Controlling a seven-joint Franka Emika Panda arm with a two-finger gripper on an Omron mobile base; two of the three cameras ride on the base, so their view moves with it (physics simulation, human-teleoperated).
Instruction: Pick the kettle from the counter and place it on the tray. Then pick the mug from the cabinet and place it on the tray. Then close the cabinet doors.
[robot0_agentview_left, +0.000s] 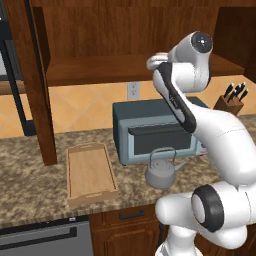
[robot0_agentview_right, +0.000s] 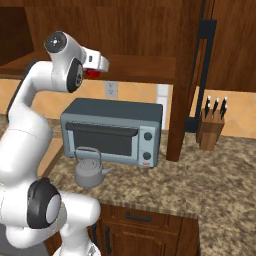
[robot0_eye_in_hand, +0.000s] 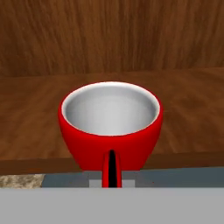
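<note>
Clamped shut on mug (robot0_eye_in_hand: 110, 127) handle at cabinet (robot0_agentview_left: 100, 70) shelf, yet kettle (robot0_agentview_left: 161, 172) off tray (robot0_agentview_left: 90, 172), doors open.

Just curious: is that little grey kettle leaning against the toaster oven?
Apart. In the right base view the kettle stands before the toaster oven, counter between them.

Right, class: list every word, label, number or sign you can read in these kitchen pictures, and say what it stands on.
None can be read.
Grey toaster oven: round dials and a small red mark on its front panel, too small to read.
Bright red mug, squat grey metal kettle, light wooden tray: plain, no text.
</note>
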